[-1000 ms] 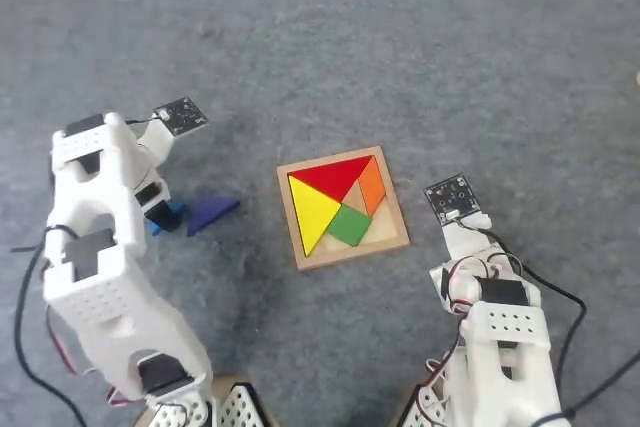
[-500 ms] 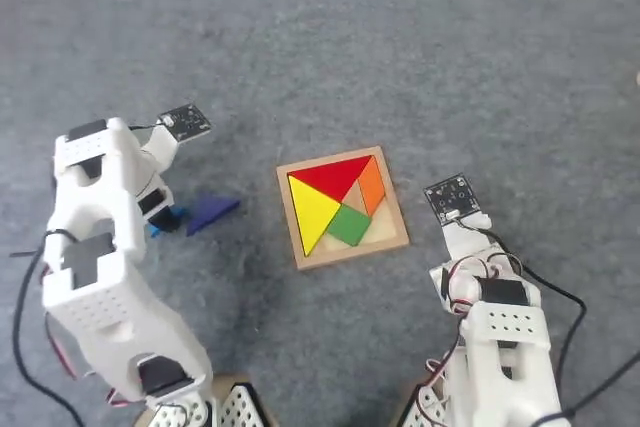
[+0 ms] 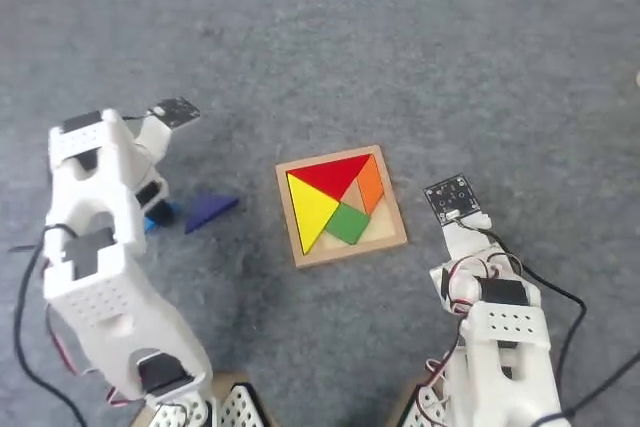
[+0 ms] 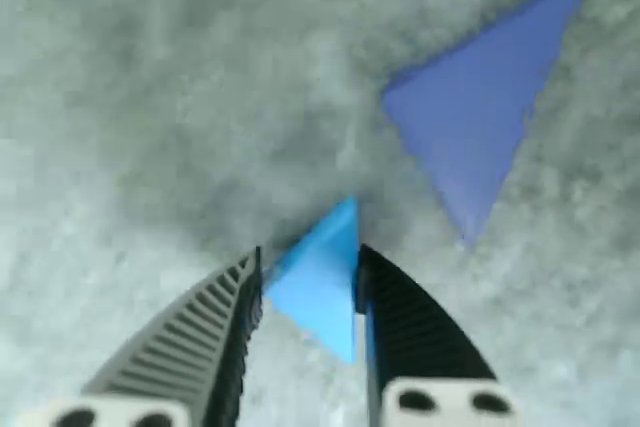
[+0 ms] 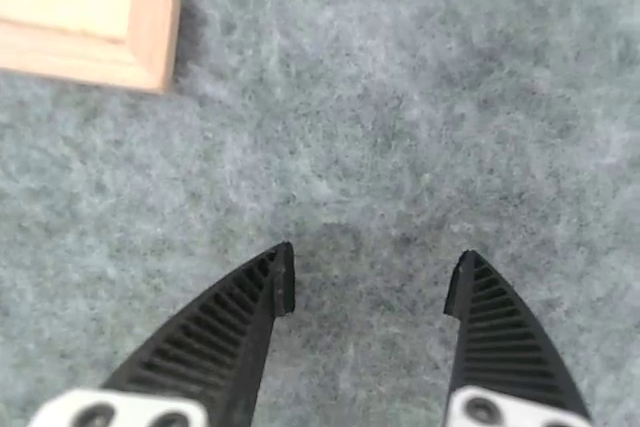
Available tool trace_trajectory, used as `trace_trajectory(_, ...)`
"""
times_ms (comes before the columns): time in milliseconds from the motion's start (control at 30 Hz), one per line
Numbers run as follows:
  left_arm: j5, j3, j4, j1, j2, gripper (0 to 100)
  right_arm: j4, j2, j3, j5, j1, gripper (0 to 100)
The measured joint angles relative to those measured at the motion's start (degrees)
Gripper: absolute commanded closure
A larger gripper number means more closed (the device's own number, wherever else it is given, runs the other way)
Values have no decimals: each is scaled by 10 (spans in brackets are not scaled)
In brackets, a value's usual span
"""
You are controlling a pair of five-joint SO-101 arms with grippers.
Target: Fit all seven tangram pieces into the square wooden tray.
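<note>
Table [image 3: 420,67], grey felt top
Square wooden tray [image 3: 355,253] at centre; dark blue triangle [image 3: 208,210] well to its left; light blue triangle [image 3: 157,217] just left of that.

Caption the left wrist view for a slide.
Left gripper clamps a light blue triangular piece; a dark blue triangular piece lies alongside.

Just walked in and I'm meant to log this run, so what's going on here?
Two arms are working a tangram puzzle. The square wooden tray holds a red triangle, yellow triangle, green piece and orange piece, with bare wood left. The left gripper is closed on a light blue triangle on the grey carpet, beside a dark blue triangle. The right gripper hangs open over carpet near the tray's corner.
</note>
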Motion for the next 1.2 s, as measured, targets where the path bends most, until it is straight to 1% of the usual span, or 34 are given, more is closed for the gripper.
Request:
trace_trajectory(233, 33, -6, 46, -3, -123, 893, 0, 0, 0, 0, 0, 745)
trace_trajectory(333, 34, -6, 90, 7, -157, 893, 0, 0, 0, 0, 0, 745)
trace_trajectory(433, 34, -6, 132, 51, -167, 893, 0, 0, 0, 0, 0, 745)
trace_trajectory(500, 39, 3, 145, 95, -174, 893, 0, 0, 0, 0, 0, 745)
trace_trajectory(600, 85, 34, 145, 175, -192, 892, 0, 0, 0, 0, 0, 745)
trace_trajectory(700, 152, 89, 106, 260, -230, 892, 0, 0, 0, 0, 0, 745)
trace_trajectory(800, 187, 171, 69, 344, -295, 892, 0, 0, 0, 0, 0, 745)
trace_trajectory(867, 213, 232, 36, 388, -340, 892, 0, 0, 0, 0, 0, 745)
trace_trajectory(1000, 246, 314, -29, 444, -388, 892, 0, 0, 0, 0, 0, 745)
trace_trajectory(1100, 256, 316, -60, 473, -388, 892, 0, 0, 0, 0, 0, 745)
trace_trajectory(1200, 268, 314, -89, 493, -360, 892, 0, 0, 0, 0, 0, 745)
